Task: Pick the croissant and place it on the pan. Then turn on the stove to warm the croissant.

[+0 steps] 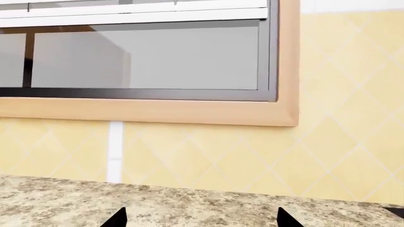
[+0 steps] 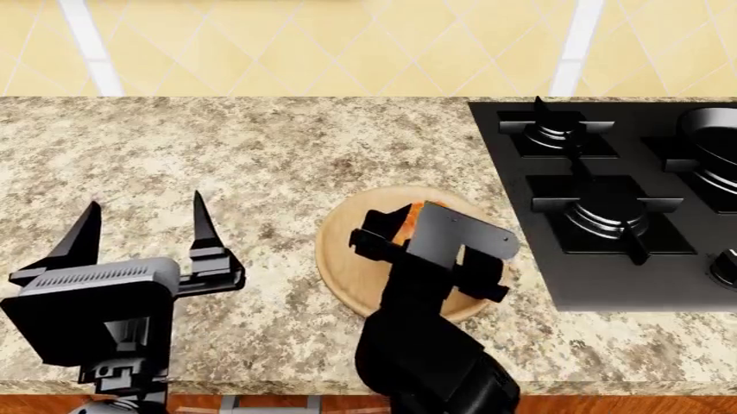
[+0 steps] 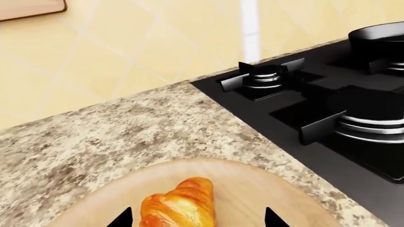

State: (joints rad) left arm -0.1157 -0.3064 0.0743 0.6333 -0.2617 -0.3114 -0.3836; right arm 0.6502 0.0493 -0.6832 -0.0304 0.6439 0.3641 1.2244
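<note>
Croissant [image 3: 179,204] lies on the round wooden board [image 2: 351,267], directly under your right gripper [image 3: 197,221], between its spread fingertips [image 3: 122,218] and not gripped. The stove [image 2: 610,203] sits just beyond the board to that gripper's right, the pan [image 3: 379,40] on a far burner. Your left gripper [image 2: 144,224] hangs wide open and empty over the granite counter [image 2: 230,155].

The left gripper [image 2: 144,224] sits at eight o'clock in the head view, fingers spread apart and pointing toward twelve, while the right gripper [image 3: 197,218], near centre, tilts down with its fingers apart.
</note>
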